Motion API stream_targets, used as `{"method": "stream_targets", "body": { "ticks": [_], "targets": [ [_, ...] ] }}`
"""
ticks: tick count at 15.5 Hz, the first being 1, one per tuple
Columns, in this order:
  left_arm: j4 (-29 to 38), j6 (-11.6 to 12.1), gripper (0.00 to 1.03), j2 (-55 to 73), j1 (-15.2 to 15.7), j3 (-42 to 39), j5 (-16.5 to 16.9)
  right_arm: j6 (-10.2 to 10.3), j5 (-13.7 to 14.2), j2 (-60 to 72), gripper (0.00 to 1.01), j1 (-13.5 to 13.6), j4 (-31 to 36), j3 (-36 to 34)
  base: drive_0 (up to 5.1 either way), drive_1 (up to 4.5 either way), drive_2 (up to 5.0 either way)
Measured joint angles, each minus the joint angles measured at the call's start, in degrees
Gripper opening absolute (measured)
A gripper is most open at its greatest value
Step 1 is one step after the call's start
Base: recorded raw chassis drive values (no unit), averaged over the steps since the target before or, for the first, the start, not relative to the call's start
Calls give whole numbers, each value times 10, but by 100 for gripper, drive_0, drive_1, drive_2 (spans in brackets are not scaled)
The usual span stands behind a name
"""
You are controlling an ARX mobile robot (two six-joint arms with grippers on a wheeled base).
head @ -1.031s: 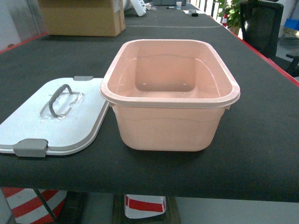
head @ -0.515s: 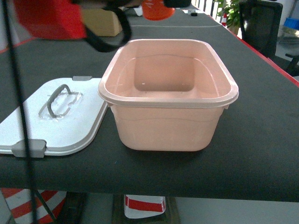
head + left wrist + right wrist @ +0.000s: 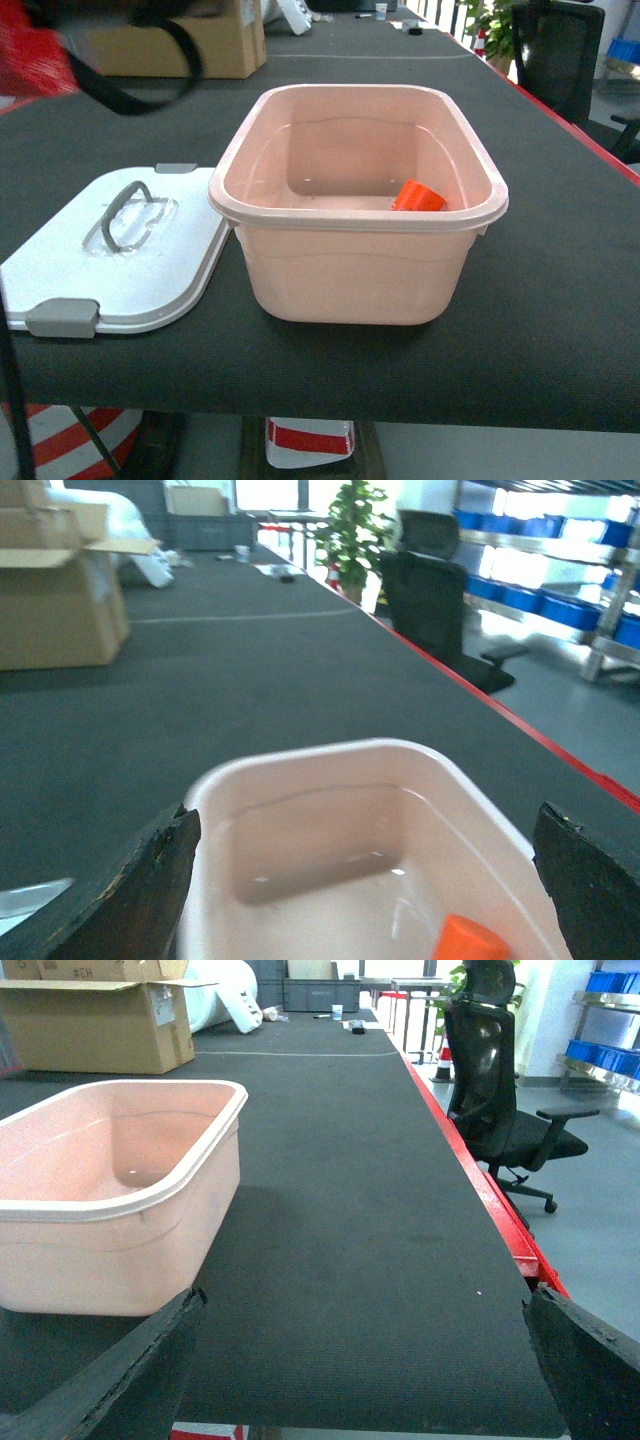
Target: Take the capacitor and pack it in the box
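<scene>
Just one capacitor point(image 3: 418, 196) inside one box point(image 3: 355, 270).

The small bright orange capacitor point(image 3: 419, 196) lies tilted inside the open pale pink box point(image 3: 350, 290), at its right side, below and between the left claw's point(image 3: 365, 880) spread fingers.

Black worn claw fingers point(image 3: 150, 890); red housing, black cable.

A dark table point(image 3: 560, 300) (red-edged) carries the pink box point(image 3: 355, 270), its white lid point(image 3: 130, 265) just beside, and a cardboard carton point(image 3: 180, 45) farther back.
</scene>
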Motion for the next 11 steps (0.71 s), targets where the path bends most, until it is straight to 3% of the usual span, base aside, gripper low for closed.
{"method": "stream_targets", "body": {
  "ticks": [5,6,8,11],
  "targets": [
    [14,-2,98,-22,86,-16,18,0,0,0,98,0,0,0,0,0,0],
    [15,-2,98,-22,111,-21,23,0,0,0,98,0,0,0,0,0,0],
    [18,-2,98,3,196,-34,58,0,0,0,98,0,0,0,0,0,0],
    [6,2,98,86,256,-20,104,0,0,0,98,0,0,0,0,0,0]
  ]
}}
